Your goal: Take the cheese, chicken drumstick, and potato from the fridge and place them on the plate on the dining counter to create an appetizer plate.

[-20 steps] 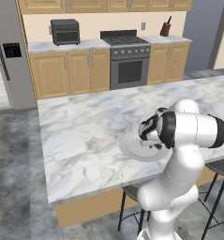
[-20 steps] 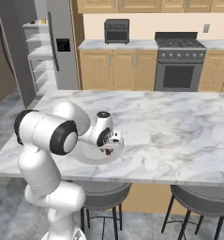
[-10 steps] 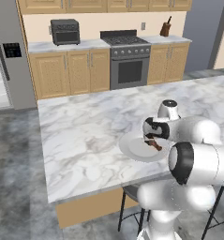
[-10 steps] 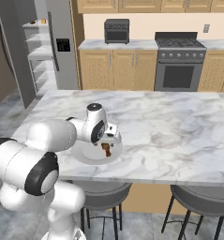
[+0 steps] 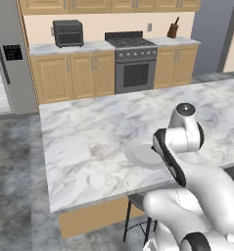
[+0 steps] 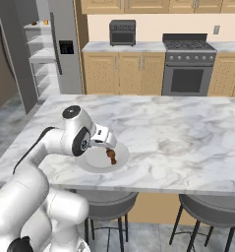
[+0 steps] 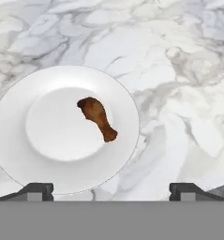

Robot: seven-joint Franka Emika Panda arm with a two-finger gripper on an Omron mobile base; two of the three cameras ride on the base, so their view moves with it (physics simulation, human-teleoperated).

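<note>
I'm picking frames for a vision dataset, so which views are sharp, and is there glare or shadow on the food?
Hand view: crisp, evenly lit, chicken drumstick sharp on the plate, no glare, barely any shadow. Right base view: drumstick small and soft-edged. Left base view: arm covers part of the plate, marble dining counter flatly lit.

stove [image 5: 133, 63] between wood cabinets | toaster oven [image 5: 68, 33] on wall counter | knife block [image 5: 173, 30] | stools [image 6: 202, 212]

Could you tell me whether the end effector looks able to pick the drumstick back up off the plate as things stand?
Probably yes. The end effector hangs open right above the plate, and the drumstick lies alone in the plate's middle with nothing else over or beside it. It looks slightly off-centre from the fingertips, so a small shift may be needed.
</note>
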